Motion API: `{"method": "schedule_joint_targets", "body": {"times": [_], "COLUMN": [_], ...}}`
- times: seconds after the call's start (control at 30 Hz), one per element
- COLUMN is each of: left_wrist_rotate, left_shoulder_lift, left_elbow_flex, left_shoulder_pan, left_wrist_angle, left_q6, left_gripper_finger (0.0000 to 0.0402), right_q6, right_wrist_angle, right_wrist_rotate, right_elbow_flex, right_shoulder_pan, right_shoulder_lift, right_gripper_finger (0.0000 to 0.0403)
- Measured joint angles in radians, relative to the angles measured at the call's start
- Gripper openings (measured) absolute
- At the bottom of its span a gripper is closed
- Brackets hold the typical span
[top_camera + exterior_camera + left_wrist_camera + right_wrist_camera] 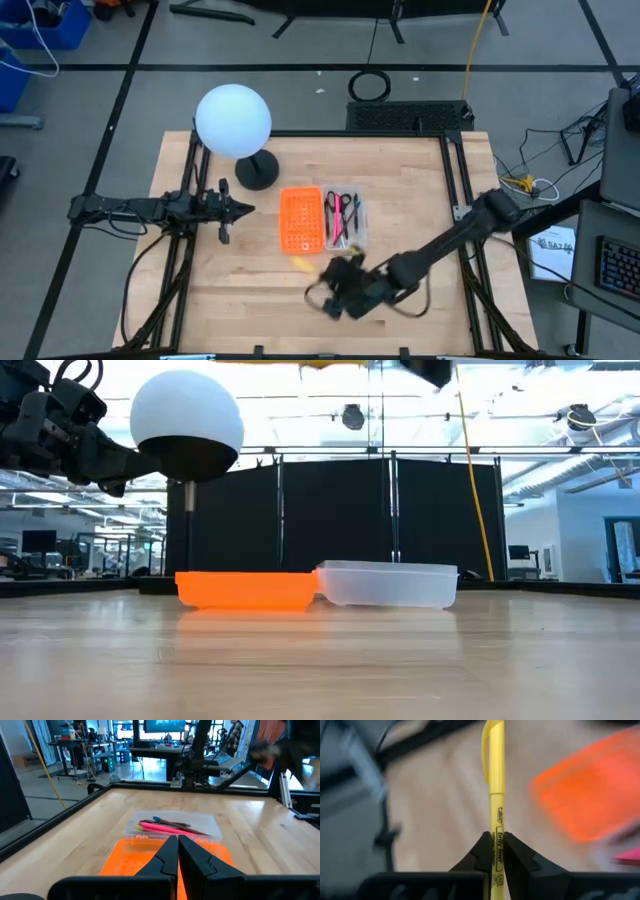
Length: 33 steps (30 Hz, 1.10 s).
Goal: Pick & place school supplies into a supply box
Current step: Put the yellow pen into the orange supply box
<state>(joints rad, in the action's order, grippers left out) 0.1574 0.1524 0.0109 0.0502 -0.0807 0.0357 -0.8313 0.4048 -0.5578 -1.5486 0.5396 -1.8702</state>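
My right gripper (330,272) hangs above the table's near middle, shut on a yellow highlighter (303,265), just near of the trays. The clear supply box (346,220) rests flat on the table and holds black-handled scissors (333,204), pink pens (162,827) and dark ones. An orange perforated tray (300,220) touches its left side. My left gripper (235,208) waits shut, left of the orange tray and above the table. In the low view the highlighter (330,363) and the right gripper (425,370) only show at the top edge. My right gripper pinches the yellow highlighter's printed barrel (496,851) between its two fingers (482,851). The pen lies along the fingers and sticks out forward, its capped clip end (492,740) pointing away toward the table's left. It is lifted clear of the table.
A lamp with a white globe (233,120) and a black round base (257,170) stands at the far left of the table, behind the orange tray. Bare wood lies to the right of the clear box and along the near edge (300,340).
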Motion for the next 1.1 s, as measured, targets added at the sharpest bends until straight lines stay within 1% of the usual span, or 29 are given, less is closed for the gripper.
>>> {"method": "schedule_joint_targets", "body": {"times": [0.07,0.13,0.17,0.23,0.27,0.33,0.43,0.5,0.7,0.8,0.87,0.93,1.1], "left_wrist_rotate": [0.0,0.001,0.001,0.001,0.001,0.001,0.001,0.001,0.005,0.014,0.026,0.042,0.061], "left_shoulder_lift": [0.0,0.0,0.0,0.0,0.0,0.0,0.0,0.0,0.0,0.0,0.0,0.0,0.0], "left_elbow_flex": [0.0,0.0,0.0,0.0,0.0,0.0,0.0,0.0,0.0,0.0,0.0,0.0,0.0], "left_shoulder_pan": [0.0,0.0,0.0,0.0,0.0,0.0,0.0,0.0,0.0,0.0,0.0,0.0,0.0], "left_wrist_angle": [-0.004,-0.019,-0.03,-0.05,-0.056,-0.066,-0.071,-0.073,-0.085,-0.087,-0.09,-0.091,-0.115], "left_q6": [0.004,0.019,0.026,0.037,0.04,0.045,0.044,0.036,-0.017,-0.029,-0.031,-0.032,-0.033], "left_gripper_finger": [0.0021,0.0021,0.0021,0.0021,0.0021,0.0021,0.0021,0.0021,0.0021,0.0021,0.0021,0.0021,0.0021], "right_q6": [-0.099,-0.195,-0.246,-0.356,-0.398,-0.452,-0.477,-0.469,-0.466,-0.47,-0.493,-0.512,-0.532], "right_wrist_angle": [0.091,0.209,0.28,0.394,0.424,0.424,0.318,0.213,-0.207,-0.364,-0.389,-0.36,-0.34], "right_wrist_rotate": [-0.126,-0.211,-0.232,-0.238,-0.238,-0.238,-0.21,-0.155,-0.08,-0.041,-0.04,-0.037,0.013], "right_elbow_flex": [-0.001,-0.004,-0.003,0.021,0.041,0.095,0.207,0.294,0.54,0.629,0.654,0.658,0.658], "right_shoulder_pan": [-0.01,-0.031,-0.044,-0.077,-0.096,-0.137,-0.206,-0.253,-0.351,-0.372,-0.376,-0.376,-0.377], "right_shoulder_lift": [0.063,0.111,0.126,0.148,0.155,0.181,0.209,0.212,0.225,0.224,0.226,0.225,0.214], "right_gripper_finger": [0.0016,0.0016,0.0016,0.0016,0.0016,0.0016,0.0016,0.0016,0.0016,0.0016,0.0016,0.0016,0.0016]}}
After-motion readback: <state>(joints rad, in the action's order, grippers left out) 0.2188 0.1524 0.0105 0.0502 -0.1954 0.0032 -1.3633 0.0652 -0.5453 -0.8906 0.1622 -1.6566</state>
